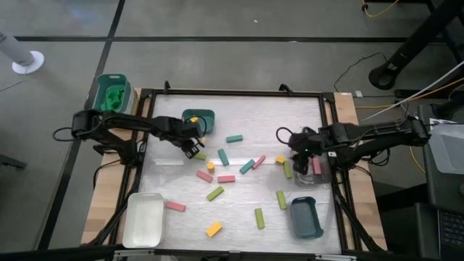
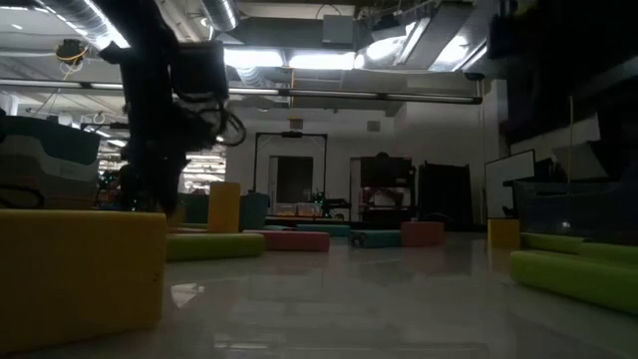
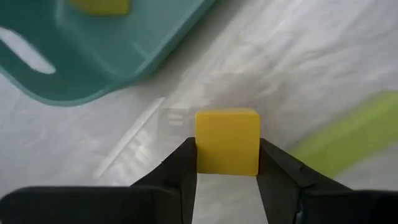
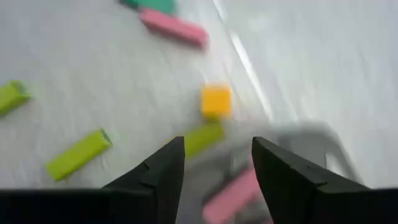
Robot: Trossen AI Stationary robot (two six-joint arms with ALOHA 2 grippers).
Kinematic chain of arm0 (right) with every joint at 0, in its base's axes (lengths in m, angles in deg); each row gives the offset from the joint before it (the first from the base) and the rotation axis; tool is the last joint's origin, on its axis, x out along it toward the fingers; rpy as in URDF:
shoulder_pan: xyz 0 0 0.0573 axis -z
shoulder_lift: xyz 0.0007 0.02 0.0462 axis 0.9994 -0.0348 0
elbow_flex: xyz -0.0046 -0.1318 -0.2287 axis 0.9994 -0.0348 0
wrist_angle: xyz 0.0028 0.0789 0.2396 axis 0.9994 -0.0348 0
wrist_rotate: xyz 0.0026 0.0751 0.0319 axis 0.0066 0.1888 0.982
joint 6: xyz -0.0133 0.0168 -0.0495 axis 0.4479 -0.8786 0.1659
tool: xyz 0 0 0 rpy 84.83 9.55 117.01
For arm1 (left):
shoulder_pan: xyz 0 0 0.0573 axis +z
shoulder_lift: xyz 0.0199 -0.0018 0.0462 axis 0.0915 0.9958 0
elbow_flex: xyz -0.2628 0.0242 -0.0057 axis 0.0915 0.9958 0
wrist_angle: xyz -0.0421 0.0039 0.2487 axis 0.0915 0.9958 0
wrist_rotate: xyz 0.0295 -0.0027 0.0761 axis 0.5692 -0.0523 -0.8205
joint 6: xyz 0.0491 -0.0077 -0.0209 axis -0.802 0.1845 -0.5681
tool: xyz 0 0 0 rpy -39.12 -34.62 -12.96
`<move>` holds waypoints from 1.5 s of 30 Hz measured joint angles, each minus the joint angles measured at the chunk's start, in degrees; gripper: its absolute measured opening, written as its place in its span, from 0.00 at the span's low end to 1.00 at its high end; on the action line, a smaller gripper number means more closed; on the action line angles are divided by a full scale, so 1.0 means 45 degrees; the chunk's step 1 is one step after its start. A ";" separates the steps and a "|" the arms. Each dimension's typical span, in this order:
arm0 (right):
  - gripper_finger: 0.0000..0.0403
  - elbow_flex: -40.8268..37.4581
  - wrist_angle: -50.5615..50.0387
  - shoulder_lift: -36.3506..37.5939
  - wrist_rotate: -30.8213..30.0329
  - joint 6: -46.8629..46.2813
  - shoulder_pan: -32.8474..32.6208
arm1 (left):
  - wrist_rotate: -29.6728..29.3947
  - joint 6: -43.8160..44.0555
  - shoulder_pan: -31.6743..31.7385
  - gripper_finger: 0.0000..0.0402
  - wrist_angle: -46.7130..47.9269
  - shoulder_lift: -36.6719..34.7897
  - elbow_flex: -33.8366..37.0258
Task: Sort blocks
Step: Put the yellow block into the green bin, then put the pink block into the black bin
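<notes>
Pink, teal, lime green and yellow blocks lie scattered over the white table [image 1: 239,116]. My left gripper [image 1: 196,148] is in front of the teal tray [image 1: 199,118] and is shut on a yellow cube [image 3: 227,142]. The tray holds one yellow block [image 3: 99,6]. My right gripper [image 4: 217,165] is open and empty over the left side of a clear grey tray [image 1: 321,176], where a pink block [image 4: 233,196] lies. A yellow cube [image 4: 216,101] and a lime block [image 4: 202,137] lie just beyond its fingertips. My left gripper pinches the yellow cube by two opposite side faces [image 3: 200,149] between its two fingers. The fingers come slanting down from the table's left side. The cube sits upright at the fingertips; I cannot tell whether it rests on the table or is just clear of it.
A lime block [image 3: 354,134] lies close beside the held cube. A white tray [image 1: 143,217] stands at the near left, a dark teal tray [image 1: 304,217] at the near right, and a green tub [image 1: 111,93] off the far left corner. A black frame [image 1: 232,92] edges the table.
</notes>
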 joint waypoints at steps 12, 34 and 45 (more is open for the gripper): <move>0.47 0.0000 0.4414 -0.2745 -0.0679 0.6755 0.0005 | 0.2077 -0.0803 -0.0243 0.30 -0.1209 -0.1672 -0.0494; 0.47 -0.0015 0.6952 -0.7083 -0.0933 0.8988 0.0411 | -0.1575 -0.2205 0.2196 0.33 -0.4929 -0.1659 0.0272; 0.47 -0.0015 0.6970 -0.7435 0.1250 0.8987 0.1581 | -0.1566 -0.2141 0.2361 0.50 -0.4794 -0.1659 0.0453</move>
